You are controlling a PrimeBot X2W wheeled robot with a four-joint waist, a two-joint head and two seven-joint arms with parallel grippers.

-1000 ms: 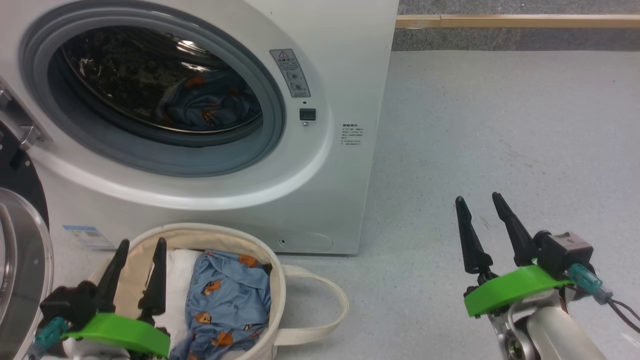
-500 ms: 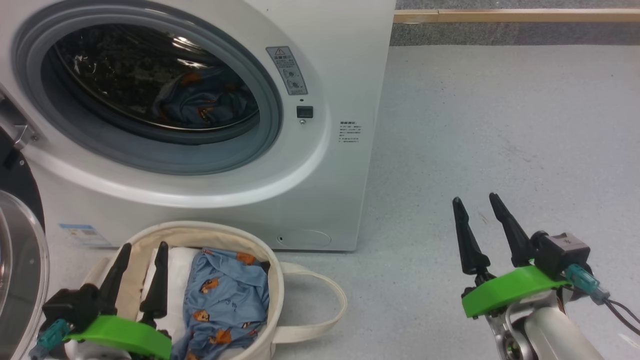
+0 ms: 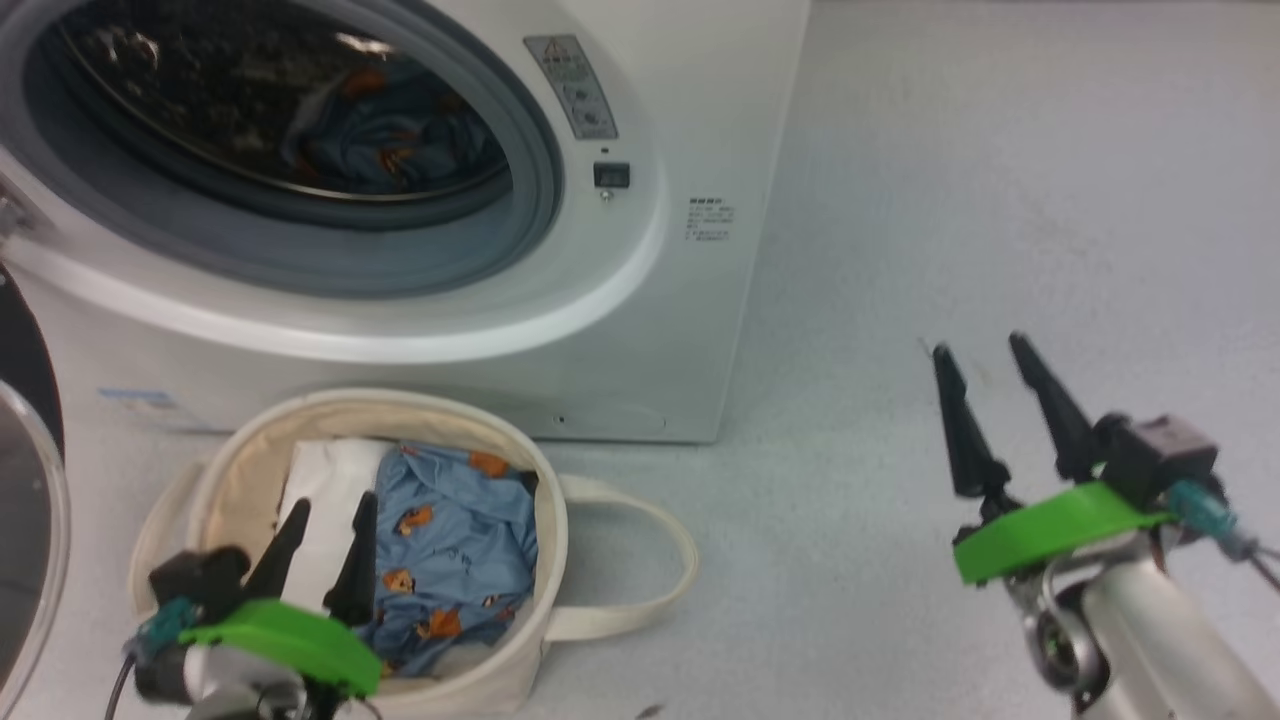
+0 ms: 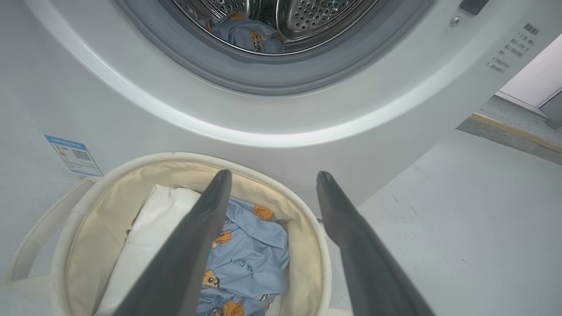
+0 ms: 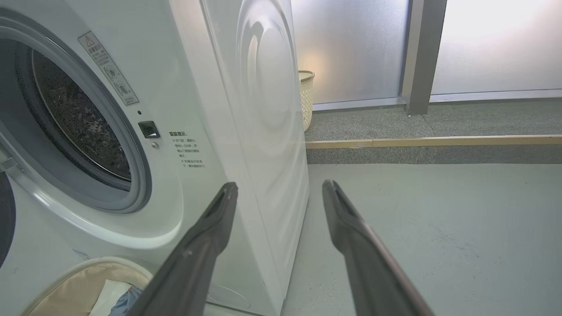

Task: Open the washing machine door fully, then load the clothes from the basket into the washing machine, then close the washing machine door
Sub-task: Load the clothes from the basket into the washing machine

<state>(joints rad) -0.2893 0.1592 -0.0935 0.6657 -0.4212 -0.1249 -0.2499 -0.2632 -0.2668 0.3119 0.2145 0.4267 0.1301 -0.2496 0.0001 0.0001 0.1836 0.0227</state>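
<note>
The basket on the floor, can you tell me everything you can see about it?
The round cream-white canvas basket stands upright on the pale grey floor, close before the white washing machine. It looks soft, with two long loop handles drooping at its sides. Inside lie crumpled light-blue clothes printed with orange-brown animals and a plain white pad. The left pincer hovers open above its mouth.
</note>
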